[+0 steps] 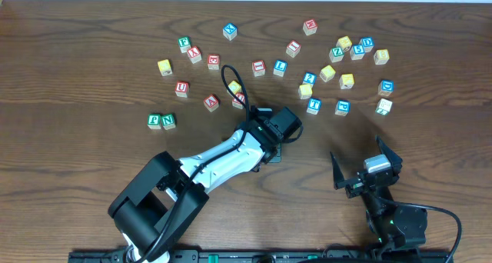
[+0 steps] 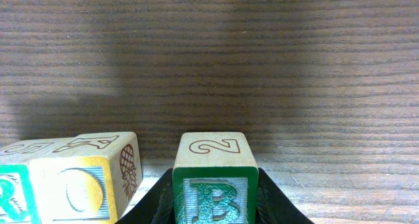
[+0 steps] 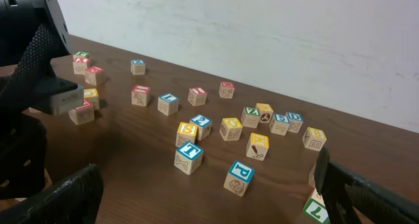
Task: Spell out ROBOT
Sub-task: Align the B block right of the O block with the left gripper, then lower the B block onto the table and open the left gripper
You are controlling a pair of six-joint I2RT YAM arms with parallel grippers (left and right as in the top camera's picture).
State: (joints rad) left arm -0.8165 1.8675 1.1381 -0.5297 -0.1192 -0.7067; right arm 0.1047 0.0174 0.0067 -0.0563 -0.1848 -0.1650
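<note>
**Left hand clamped on the B, right hand spread wide**

My left hand [image 2: 215, 214] is clenched on the green-lettered B cube [image 2: 213, 178]. A dark finger [image 2: 152, 207] presses each side, and the B face looks straight back at my wrist camera. The cube's top face shows a 2. I cannot tell whether the cube rests on the counter [image 2: 262, 67] or hangs just above it.

At nine o'clock of the B, just beside it with a narrow gap, sits a yellow-faced cube [image 2: 78, 185] with a pineapple drawn on its side. Against that cube's far side, again at nine o'clock and cut by the frame edge, is the green-lettered R cube [image 2: 10, 194].

From overhead, my left arm [image 1: 223, 159] covers these three cubes. The blue-lettered T cube [image 1: 313, 105] lies at about two o'clock of my left wrist, well apart from it, among loose cubes scattered across the counter toward twelve o'clock. The green F cube [image 1: 154, 121] and N cube [image 1: 168, 121] sit touching, out at nine o'clock.

My right hand [image 1: 356, 151] is at about four o'clock of the left, released, fingers spread and holding nothing.
</note>
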